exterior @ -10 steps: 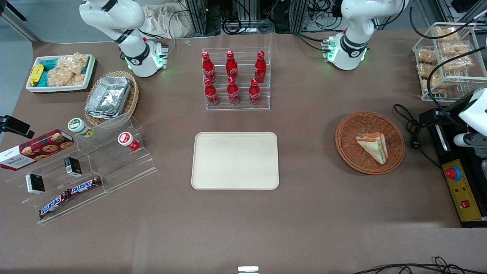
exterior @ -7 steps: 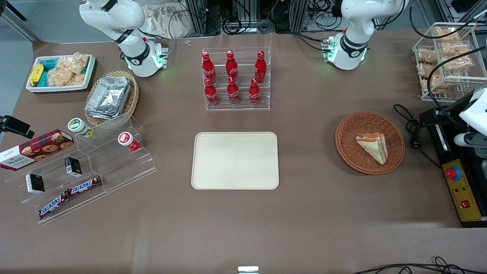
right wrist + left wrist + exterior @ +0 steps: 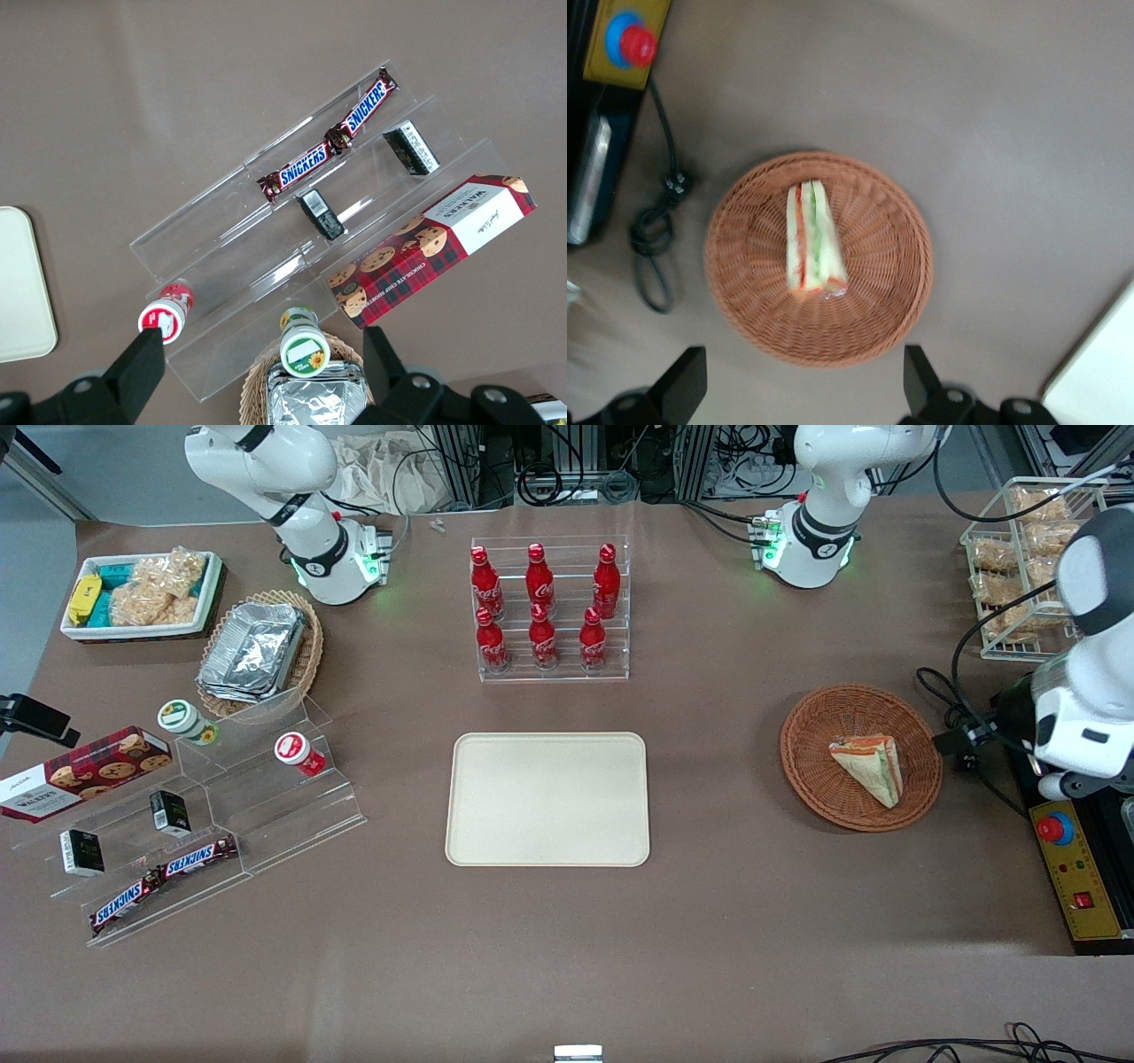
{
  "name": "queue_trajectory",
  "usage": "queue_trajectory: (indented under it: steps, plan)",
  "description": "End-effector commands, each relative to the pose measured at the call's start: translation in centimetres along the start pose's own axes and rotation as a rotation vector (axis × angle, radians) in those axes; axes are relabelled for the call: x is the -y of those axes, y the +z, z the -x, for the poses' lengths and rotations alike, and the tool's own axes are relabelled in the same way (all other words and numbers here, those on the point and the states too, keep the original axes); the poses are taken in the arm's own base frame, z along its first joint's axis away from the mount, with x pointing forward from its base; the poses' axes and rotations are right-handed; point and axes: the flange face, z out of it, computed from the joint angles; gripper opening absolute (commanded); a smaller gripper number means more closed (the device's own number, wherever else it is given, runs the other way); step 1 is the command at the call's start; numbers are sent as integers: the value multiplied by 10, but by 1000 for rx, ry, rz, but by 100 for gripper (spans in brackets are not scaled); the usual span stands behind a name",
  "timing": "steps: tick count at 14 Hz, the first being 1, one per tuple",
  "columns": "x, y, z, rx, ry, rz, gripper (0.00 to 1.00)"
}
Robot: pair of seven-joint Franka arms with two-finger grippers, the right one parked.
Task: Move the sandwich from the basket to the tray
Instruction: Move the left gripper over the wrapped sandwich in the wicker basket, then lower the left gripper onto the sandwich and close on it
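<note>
The sandwich [image 3: 870, 766], a wrapped wedge with green and red-orange layers, lies in the round reddish-brown basket [image 3: 815, 717] toward the working arm's end of the table. The cream tray [image 3: 547, 799] lies at the table's middle, with nothing on it. The left arm's wrist [image 3: 1083, 722] hangs above the black control box beside the basket. In the left wrist view the gripper [image 3: 802, 390] is open and empty, high above the table just off the basket's rim [image 3: 877, 301]. The sandwich [image 3: 813, 237] and a corner of the tray [image 3: 1099, 372] also show there.
A control box with a red button [image 3: 1056, 828] and a black cable [image 3: 952, 717] lie beside the basket. A wire rack of bagged snacks [image 3: 1032, 558] stands farther back. A bottle rack [image 3: 549, 611], acrylic steps [image 3: 204, 815], foil trays [image 3: 257, 651] and a white bin [image 3: 142, 593] are elsewhere.
The left arm has swung in from the view's edge toward the basket and shows much more fully. Sandwich, basket and tray have not moved.
</note>
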Motion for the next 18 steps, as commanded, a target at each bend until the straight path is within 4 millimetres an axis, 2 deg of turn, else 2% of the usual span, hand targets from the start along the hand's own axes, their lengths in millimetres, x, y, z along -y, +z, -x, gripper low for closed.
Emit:
queue_trajectory:
  steps: [1,2,4,8,10,14,16,18]
  plan:
    - [9,52,24,-27,-196,3,100]
    - [7,74,24,-23,-294,6,100]
    - [6,118,24,-29,-375,24,100]
    - [10,163,23,14,-475,-6,100]
    - [15,179,24,26,-469,-37,100]
    - [23,197,25,21,-440,-89,100]
    - [36,205,19,27,-460,-105,100]
    - [37,213,20,21,-459,-93,100]
